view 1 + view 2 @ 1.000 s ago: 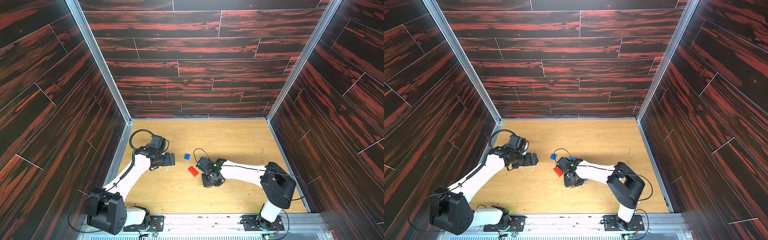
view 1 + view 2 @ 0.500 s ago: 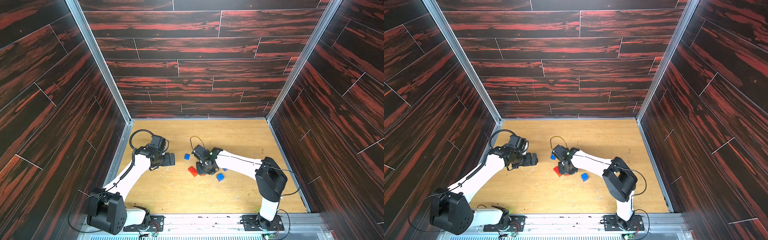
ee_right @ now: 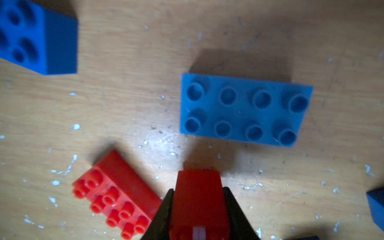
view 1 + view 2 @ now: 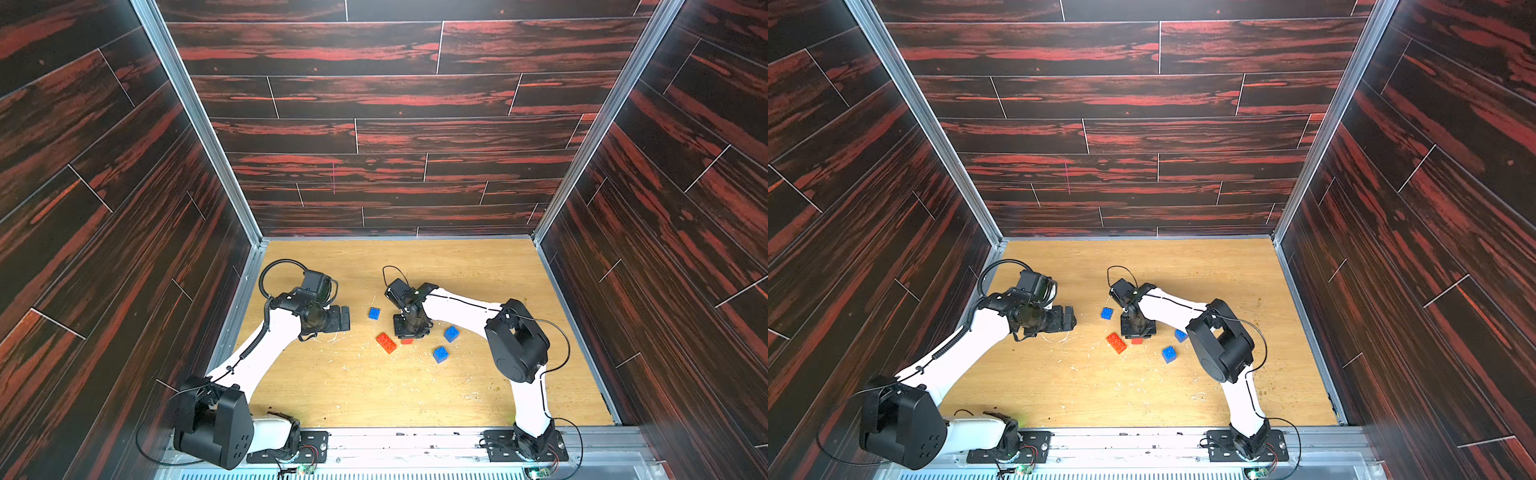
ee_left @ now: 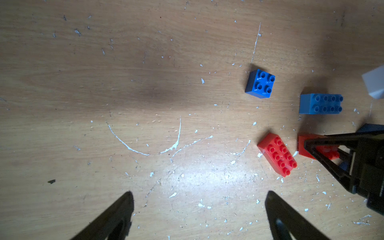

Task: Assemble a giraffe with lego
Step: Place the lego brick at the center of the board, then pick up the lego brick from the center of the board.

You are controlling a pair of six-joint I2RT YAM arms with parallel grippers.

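No giraffe yet: we count six lego bricks [image 4: 386, 343] on the worktop [image 4: 353, 395], none joined. The right claw [image 4: 409, 332] is clamped on the red-orange square brick [image 3: 198, 199], near the light blue long brick [image 3: 245, 110]. The left claw [image 5: 199, 193] gapes empty, well apart. Every joint is left to make.

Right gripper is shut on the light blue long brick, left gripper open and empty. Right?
No: the right gripper is shut on the red-orange square brick, not the light blue long brick, which lies loose, apart from it, as the right wrist view shows. The left gripper is open and empty.
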